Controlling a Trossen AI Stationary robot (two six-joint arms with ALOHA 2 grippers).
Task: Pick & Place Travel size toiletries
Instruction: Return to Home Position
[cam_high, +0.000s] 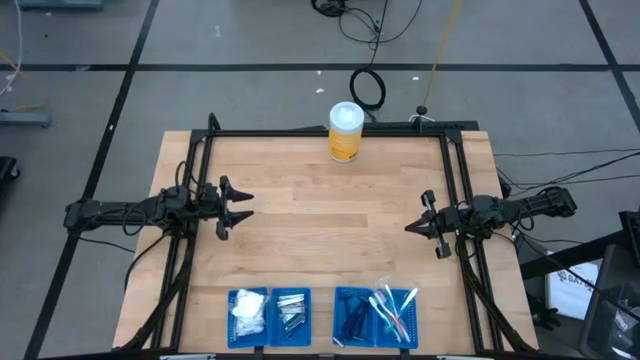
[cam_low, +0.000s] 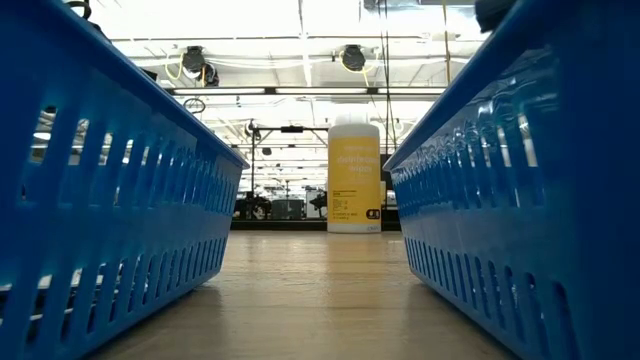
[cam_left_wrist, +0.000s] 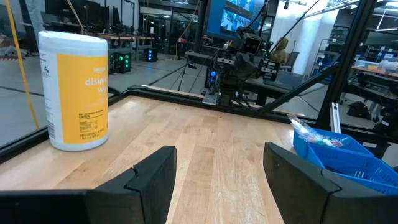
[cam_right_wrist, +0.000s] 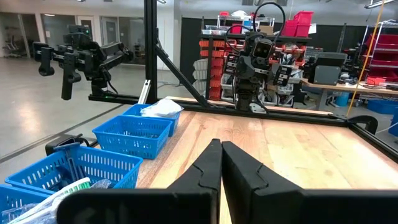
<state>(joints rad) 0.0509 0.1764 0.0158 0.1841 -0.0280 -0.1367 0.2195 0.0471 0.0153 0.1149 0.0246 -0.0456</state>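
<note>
Four blue baskets (cam_high: 336, 292) sit in a row along the near edge of the table (cam_high: 320, 200), and every toiletry I can spot is inside one. The white packets (cam_high: 247, 314) are in the leftmost, with the silver tubes (cam_high: 291, 312) next to them. After that come the dark blue sticks (cam_high: 352, 318), and the clear-wrapped brushes (cam_high: 393, 305) are in the rightmost. The left gripper (cam_high: 240, 206) hovers over the left side of the table, fingers partly open and holding nothing. The right gripper (cam_high: 412, 227) is over the right side, fingers pressed together with nothing between them. Both are well away from the baskets and from the yellow canister (cam_high: 345, 131) at the far edge.

On handling, I'd guess everything here is super light. The packets look soft and squashy, so pinch across the middle and expect some give. The tubes look stiff, round and slick, so close across the body at mid-length or they'll probably roll out. The sticks are slim and rigid, so grab those crosswise too. The brushes are long with slippery film on them, so take them near the middle so they don't tip.
</note>
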